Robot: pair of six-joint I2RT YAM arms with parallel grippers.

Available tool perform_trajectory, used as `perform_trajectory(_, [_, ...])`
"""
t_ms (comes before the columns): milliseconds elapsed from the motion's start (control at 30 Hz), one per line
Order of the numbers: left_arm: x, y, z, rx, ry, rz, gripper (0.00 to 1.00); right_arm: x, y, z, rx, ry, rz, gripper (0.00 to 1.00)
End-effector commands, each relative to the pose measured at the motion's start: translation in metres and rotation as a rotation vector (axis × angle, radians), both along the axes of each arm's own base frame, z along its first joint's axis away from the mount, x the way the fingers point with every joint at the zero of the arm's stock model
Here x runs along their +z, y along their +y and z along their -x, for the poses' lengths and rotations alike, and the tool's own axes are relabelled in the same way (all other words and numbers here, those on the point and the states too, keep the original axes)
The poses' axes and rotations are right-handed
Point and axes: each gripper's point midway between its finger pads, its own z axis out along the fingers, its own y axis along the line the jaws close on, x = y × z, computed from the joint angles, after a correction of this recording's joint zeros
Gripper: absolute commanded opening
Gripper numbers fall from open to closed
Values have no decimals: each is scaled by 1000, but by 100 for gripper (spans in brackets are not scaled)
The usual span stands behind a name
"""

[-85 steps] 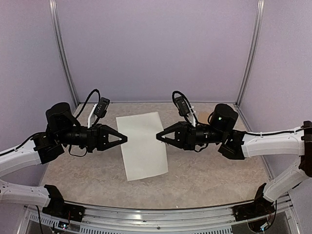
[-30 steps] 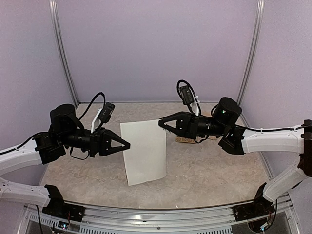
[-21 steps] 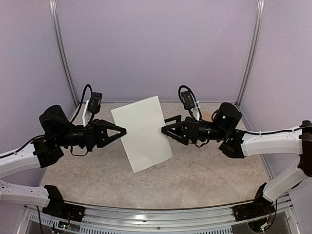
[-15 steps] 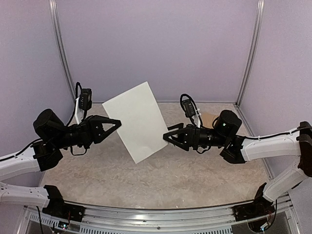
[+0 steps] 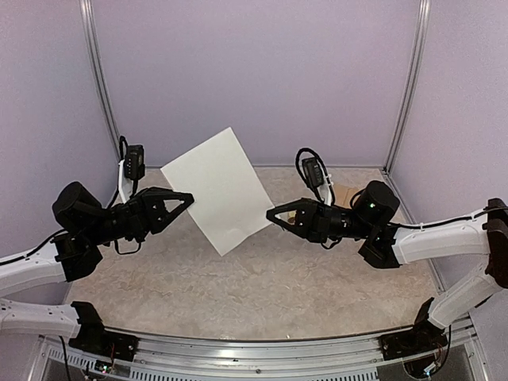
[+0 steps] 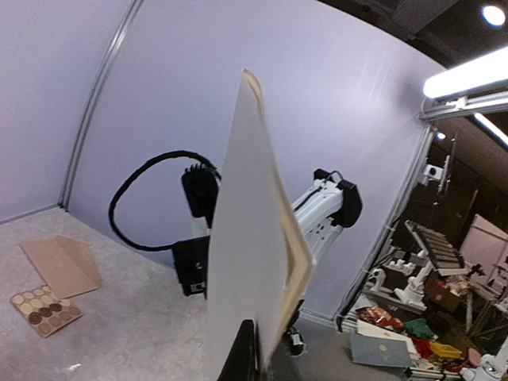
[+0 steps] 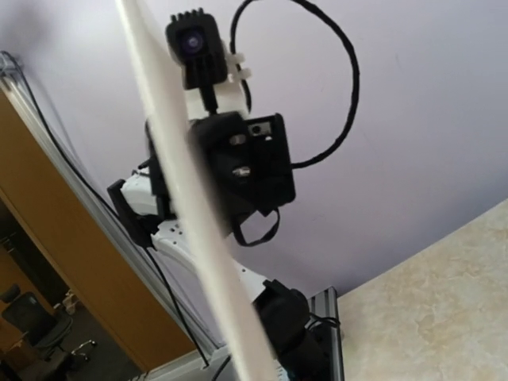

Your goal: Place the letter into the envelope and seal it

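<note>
top view: letter [image 5: 218, 190] is held in the air, tilted, plain face shown. left gripper [image 5: 189, 198] is clenched on its left edge, right gripper [image 5: 270, 213] on its lower right edge.
left wrist view: letter is seen edge-on; envelope [image 6: 62, 266] is laid flat on table [image 6: 119, 333].
right wrist view: letter is seen edge-on, blurred.

Pale lilac walls [image 5: 254, 79] close three sides, with metal posts [image 5: 101, 87] at the back corners. The bench [image 5: 262, 294] is beige and marbled, with a metal rail [image 5: 262, 353] along its near edge. A strip light [image 6: 468, 79] glows overhead.
</note>
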Motion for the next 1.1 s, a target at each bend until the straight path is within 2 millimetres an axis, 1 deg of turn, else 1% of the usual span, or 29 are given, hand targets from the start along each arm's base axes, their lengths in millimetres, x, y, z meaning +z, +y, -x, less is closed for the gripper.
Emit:
perform_trajectory(0, [-13,8,-10,36,47,-49,28,7,-2,6,12,-49,5,0])
perform_trajectory(33, [-16,11,-14,54,59,-71,47,4,-2,5,10,-54,35,0])
perform_trajectory(67, [-17,16,-19,88,61,-94,61,-1,-1,4,17,-55,82,0])
perform_trajectory(100, [-22,22,-27,135,75,-135,73,-2,0,5,24,-73,125,0])
perform_trajectory(133, [-18,29,-34,196,52,-168,81,-9,1,4,22,-99,189,0])
perform_trajectory(200, [-15,47,-44,305,27,-241,90,-21,0,4,27,-111,312,0])
perform_trajectory(233, [-11,53,-48,351,3,-282,92,-27,-2,5,34,-110,375,0])
perform_trajectory(267, [-12,59,-50,386,-7,-337,93,-32,-4,7,42,-114,427,0])
perform_trajectory(333, [-13,60,-53,402,-30,-429,93,-44,-10,11,66,-99,526,0])
perform_trajectory(367, [-17,57,-54,380,-30,-472,93,-50,-12,15,84,-90,564,0])
perform_trajectory(400, [-24,52,-54,349,-25,-518,94,-53,-15,18,101,-82,595,0])
perform_trajectory(500, [-25,37,-46,260,-59,-573,96,-64,-18,30,150,-65,672,0])
perform_trajectory(533, [-29,31,-44,233,-64,-600,97,-68,-19,35,166,-55,697,0])
perform_trajectory(567, [-29,26,-41,219,-79,-617,97,-70,-18,40,182,-55,712,0])
perform_trajectory(667, [-40,1,-27,131,-113,-681,98,-69,-16,52,232,-58,718,0])
perform_trajectory(767, [-58,-21,-14,38,-126,-743,96,-70,-13,66,290,-62,730,0])
perform_trajectory(833, [-68,-32,-4,-25,-129,-765,92,-71,-10,73,323,-64,746,0])
perform_trajectory(867, [-75,-38,0,-61,-125,-780,87,-72,-9,77,339,-66,751,0])
perform_trajectory(967, [-88,-48,12,-140,-114,-802,70,-74,-7,85,381,-67,765,0])
perform_trajectory(1067, [-97,-55,22,-220,-88,-809,58,-75,-5,90,401,-72,777,0])
